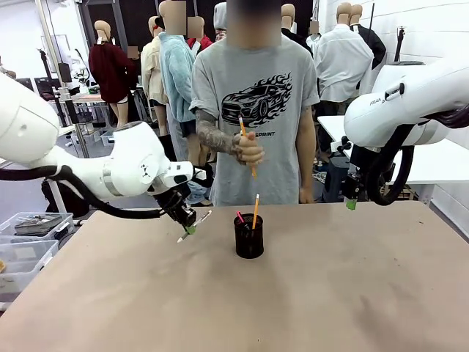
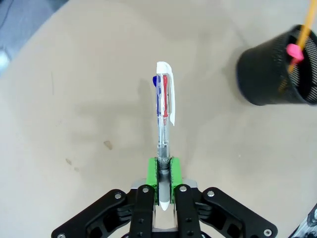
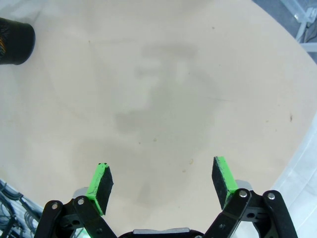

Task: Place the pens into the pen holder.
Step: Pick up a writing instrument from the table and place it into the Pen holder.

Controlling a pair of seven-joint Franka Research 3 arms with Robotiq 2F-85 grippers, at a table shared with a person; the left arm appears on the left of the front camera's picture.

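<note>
My left gripper is shut on a silver-white pen, held above the table left of the pen holder. The black mesh holder stands mid-table with a yellow-orange pencil and a red-ended pen upright inside. The person behind the table grips another orange pencil in one hand. My right gripper hangs open and empty above the right side of the table, with the holder far off at the view's top left corner.
Brown tabletop spreads wide around the holder. Clear plastic bins sit off the table's left edge. The person stands close to the far edge, right behind the holder.
</note>
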